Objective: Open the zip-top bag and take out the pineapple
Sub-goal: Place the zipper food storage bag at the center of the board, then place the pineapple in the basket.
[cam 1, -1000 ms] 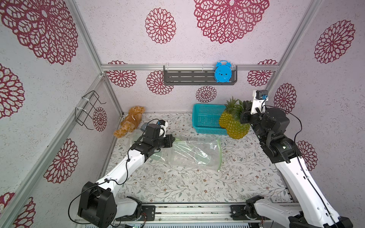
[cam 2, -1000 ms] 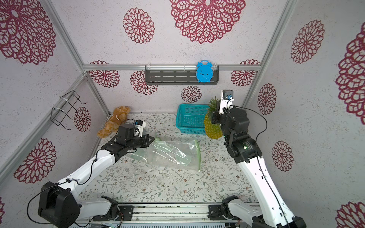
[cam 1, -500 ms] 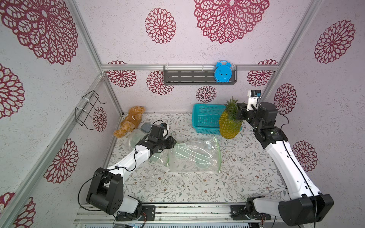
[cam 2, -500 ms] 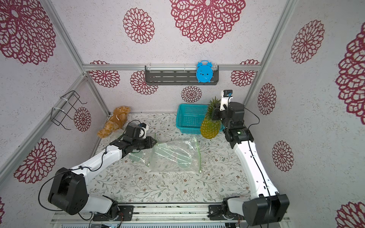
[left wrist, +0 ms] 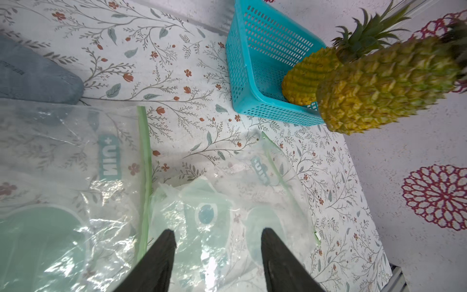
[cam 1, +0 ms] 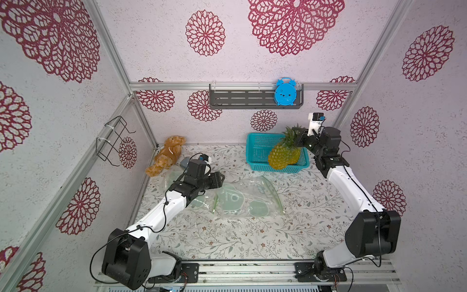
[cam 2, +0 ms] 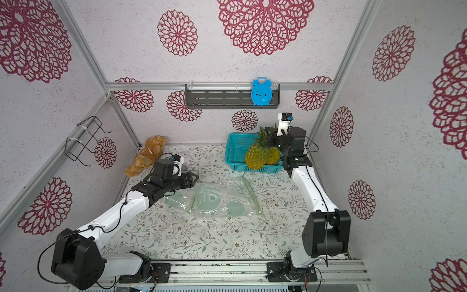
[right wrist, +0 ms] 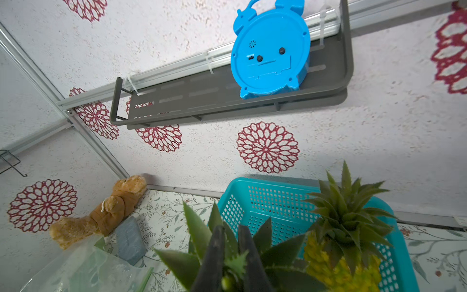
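My right gripper is shut on the leafy crown of the pineapple. The fruit hangs tilted over the front of the teal basket. The clear zip-top bag lies crumpled and flat on the floral table, its green zip strip at the far right. My left gripper hovers open just over the bag's left end, with nothing between its fingers.
A second pineapple stands inside the basket. Another clear bag lies under my left arm. A brown teddy bear and a grey-blue pad sit at the back left. A shelf carries a blue clock.
My left gripper has opened and let go of the bag, which has sunk flat onto the table. My right gripper has carried the pineapple a little leftward, over the basket.
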`<state>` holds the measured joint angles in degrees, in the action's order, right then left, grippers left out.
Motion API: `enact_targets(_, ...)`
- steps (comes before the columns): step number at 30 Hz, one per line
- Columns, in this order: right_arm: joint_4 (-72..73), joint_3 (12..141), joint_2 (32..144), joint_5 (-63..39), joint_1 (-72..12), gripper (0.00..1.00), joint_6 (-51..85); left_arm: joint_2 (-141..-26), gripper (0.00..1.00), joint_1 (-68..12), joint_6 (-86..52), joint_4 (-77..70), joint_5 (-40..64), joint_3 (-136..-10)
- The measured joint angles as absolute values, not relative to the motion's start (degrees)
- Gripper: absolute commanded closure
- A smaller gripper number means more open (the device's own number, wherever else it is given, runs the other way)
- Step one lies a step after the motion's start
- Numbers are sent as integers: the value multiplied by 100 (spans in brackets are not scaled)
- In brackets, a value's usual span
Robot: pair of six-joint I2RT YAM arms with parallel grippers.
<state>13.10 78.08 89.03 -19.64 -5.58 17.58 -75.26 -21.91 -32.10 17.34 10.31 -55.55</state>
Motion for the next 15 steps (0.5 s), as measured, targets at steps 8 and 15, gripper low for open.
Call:
enact_targets(8,2416,8012,9776,-2237,-528,100,2399,-7124,41,-2182,-3133,1787,819,-5332)
enact_targets(15,3015,8289,10331,-2279,-523,100,2692,-7035,41,-2180,-3111,1813,757,-5247)
